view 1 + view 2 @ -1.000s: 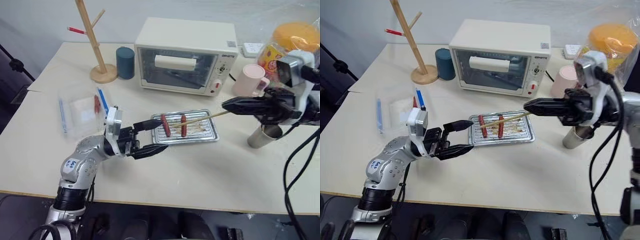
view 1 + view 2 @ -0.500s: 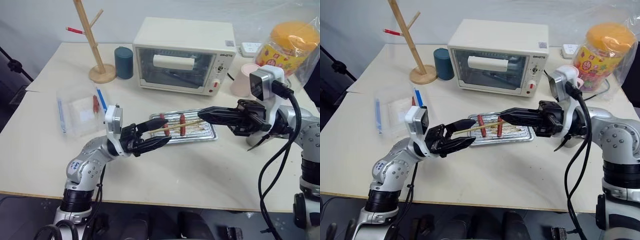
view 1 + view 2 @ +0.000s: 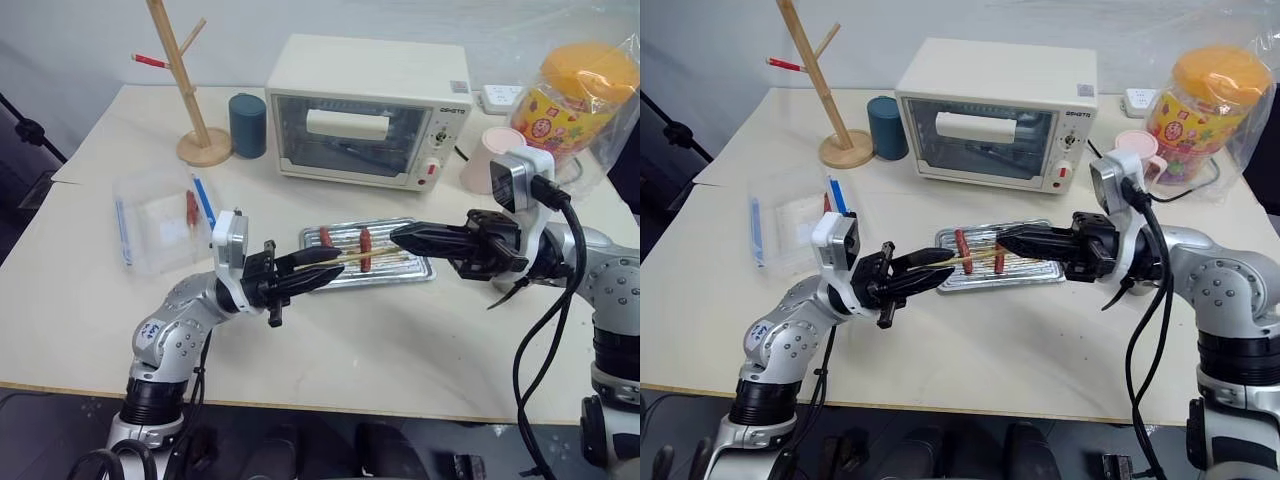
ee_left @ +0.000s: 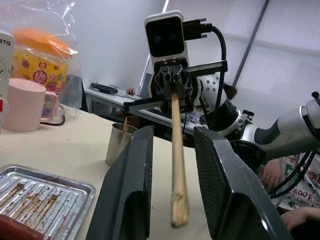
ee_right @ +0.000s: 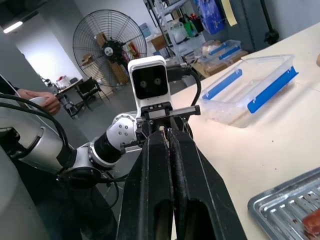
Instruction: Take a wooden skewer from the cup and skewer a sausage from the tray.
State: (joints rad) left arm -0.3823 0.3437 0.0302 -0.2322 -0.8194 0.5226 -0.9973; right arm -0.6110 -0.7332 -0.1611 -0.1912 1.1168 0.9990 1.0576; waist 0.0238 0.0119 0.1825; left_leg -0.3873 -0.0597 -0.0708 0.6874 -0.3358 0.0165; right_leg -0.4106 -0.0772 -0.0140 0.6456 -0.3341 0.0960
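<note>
Now you are mid-handover: your right gripper [image 3: 1002, 241] is clamped on the wooden skewer [image 3: 965, 259], whose free end lies between the left gripper's [image 3: 945, 268] fingers, not yet pinched. Next, probably close them, then release right. Beyond the grippers, two sausages wait in the tray [image 3: 1045, 274].

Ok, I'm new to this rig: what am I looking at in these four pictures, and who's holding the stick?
Two pictures look down from the robot's head; two look along each wrist's fingers. The right gripper is shut on the wooden skewer, held above the table. The left gripper has the skewer's other end between its fingers, still apart in the left wrist view. Beneath lies the tray with two sausages. Behind stand a toaster oven and pink mug.
</note>
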